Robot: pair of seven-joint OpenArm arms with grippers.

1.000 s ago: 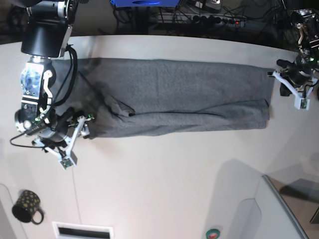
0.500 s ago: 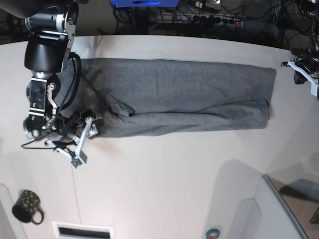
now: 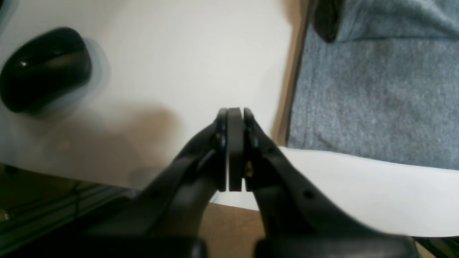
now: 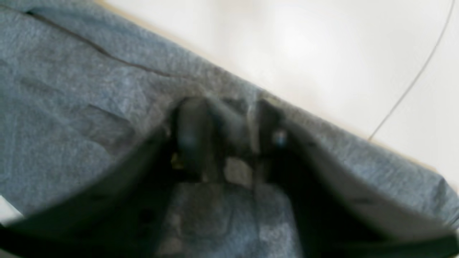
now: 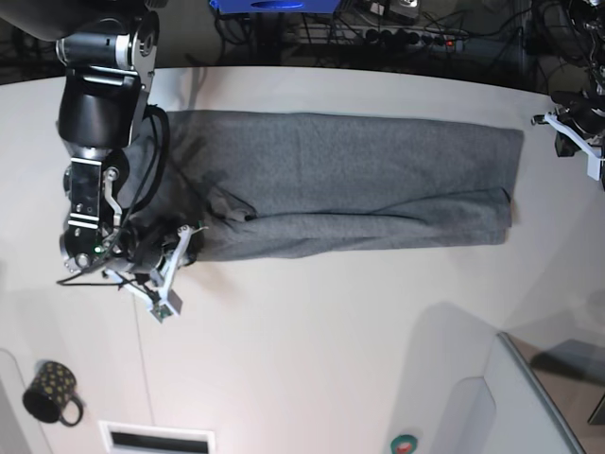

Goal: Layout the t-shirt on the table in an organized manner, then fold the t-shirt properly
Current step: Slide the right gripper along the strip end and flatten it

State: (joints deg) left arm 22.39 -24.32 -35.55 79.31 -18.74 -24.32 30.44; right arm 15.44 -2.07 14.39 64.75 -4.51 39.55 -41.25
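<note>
**Cloth edge between the right jaws, left jaws shut and clear**

Jaws of the right gripper [image 4: 226,143] straddle a bunched fold of the heather-grey t-shirt [image 5: 331,184] along its lower edge, in from the corner on the base view's left; the wrist picture is blurred, and the narrow gap between the jaws is filled with grey fabric, but they are still open and closing on the cloth. That spot sits right at the hem edge, probably so the edge can be lifted and carried over for the next fold. The left gripper [image 3: 235,150] has its jaws pressed together on nothing, hanging over bare counter [image 5: 331,359] just off the shirt's far end; it looks parked out of the way.

The t-shirt lies flat on the counter as a long band, already doubled lengthwise, its long axis running across the base view from the right arm's side to the left arm's. A small pucker breaks the lower edge near the right gripper. A dark patterned mug [image 5: 52,392] stands well apart, near the counter's lower left corner
</note>
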